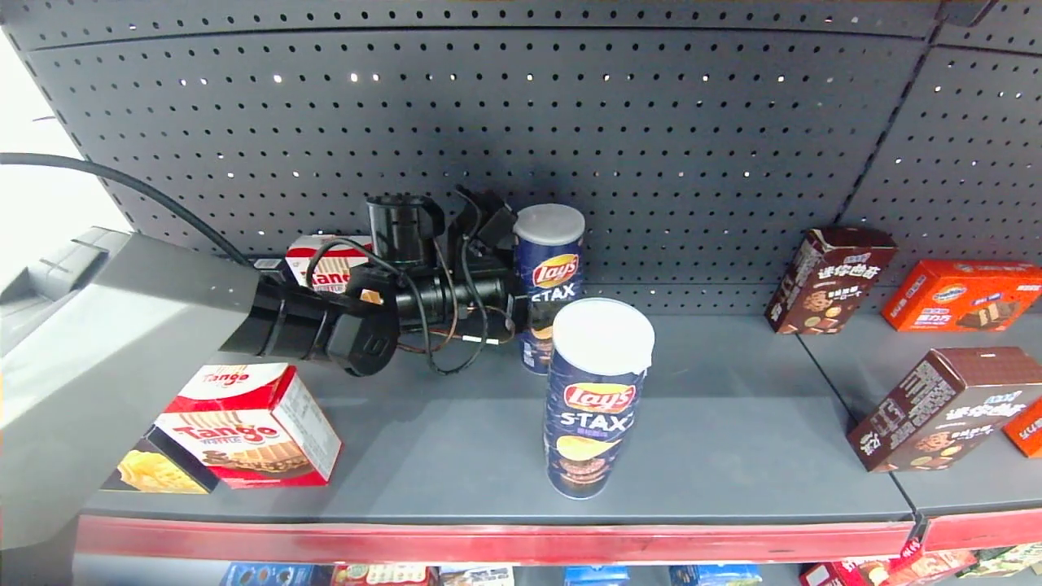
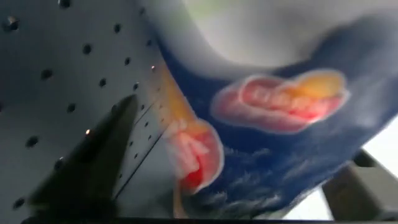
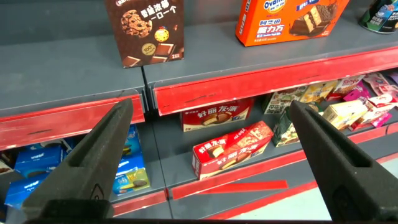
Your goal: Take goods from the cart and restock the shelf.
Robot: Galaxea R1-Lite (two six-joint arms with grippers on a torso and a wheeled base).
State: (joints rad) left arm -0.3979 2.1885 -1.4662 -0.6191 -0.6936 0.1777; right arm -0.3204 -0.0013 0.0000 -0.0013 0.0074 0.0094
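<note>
Two dark blue chip cans stand upright on the grey shelf. The rear can is near the pegboard wall. The front can stands alone closer to the red shelf edge. My left arm reaches in from the left, and my left gripper is open at the lower part of the rear can. In the left wrist view that can sits very close, with a dark finger beside it. My right gripper is open and holds nothing, facing the lower shelves.
Red and white wafer boxes flank my left arm. Brown cookie boxes and an orange box stand on the right. Bare shelf lies between the cans and those boxes. Lower shelves hold red boxes.
</note>
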